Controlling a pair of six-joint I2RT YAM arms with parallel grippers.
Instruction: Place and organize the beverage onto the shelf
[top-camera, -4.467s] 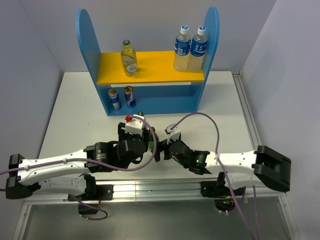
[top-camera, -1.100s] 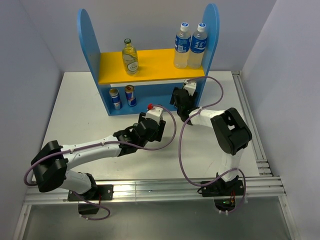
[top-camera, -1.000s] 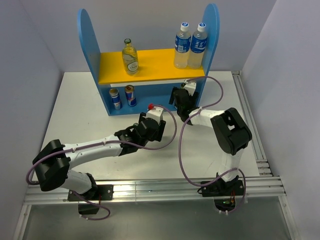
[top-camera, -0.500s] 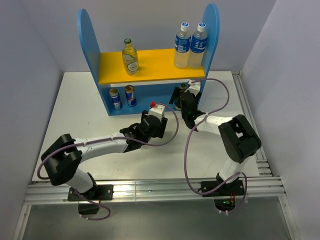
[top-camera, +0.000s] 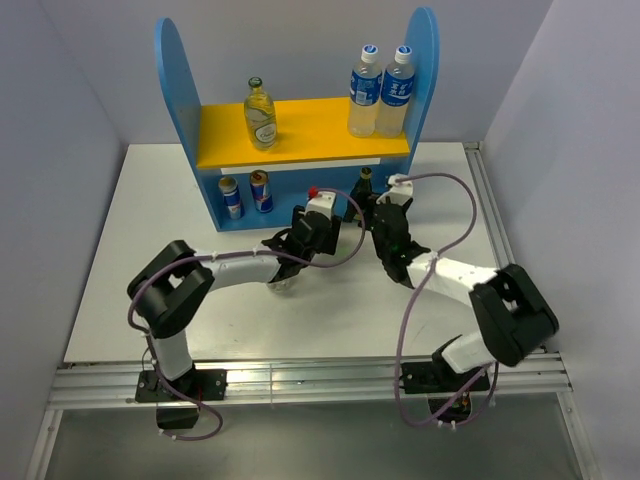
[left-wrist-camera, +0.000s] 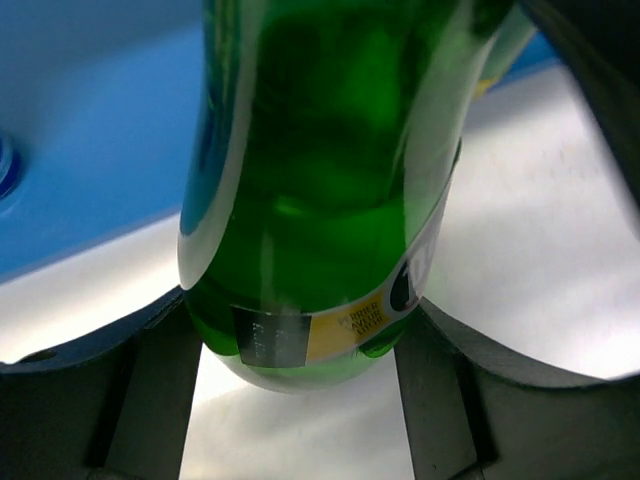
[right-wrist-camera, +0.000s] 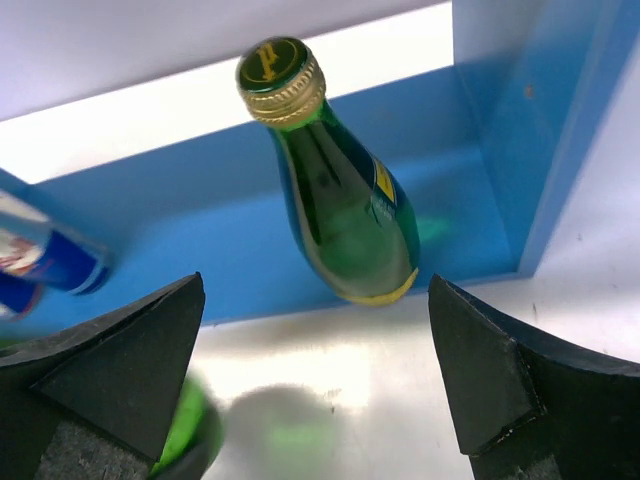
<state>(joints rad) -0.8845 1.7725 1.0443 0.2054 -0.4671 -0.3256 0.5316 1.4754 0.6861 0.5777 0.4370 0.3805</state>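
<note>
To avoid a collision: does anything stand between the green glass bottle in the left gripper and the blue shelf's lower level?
Nothing visible does. The held green glass bottle faces bare blue shelf floor; slim blue cans stand left, the second green bottle right.

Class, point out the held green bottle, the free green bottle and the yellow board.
held green bottle (left-wrist-camera: 320, 190), left wrist view, its body.
free green bottle (right-wrist-camera: 345, 215), right wrist view, its body.
yellow board (top-camera: 315, 132), top view, bare middle.

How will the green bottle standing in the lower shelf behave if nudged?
The standing green bottle is tall and narrow-necked, so probably tips easily. Its glossy glass looks slippery and likely breakable. Its round body would probably roll if toppled.
</note>
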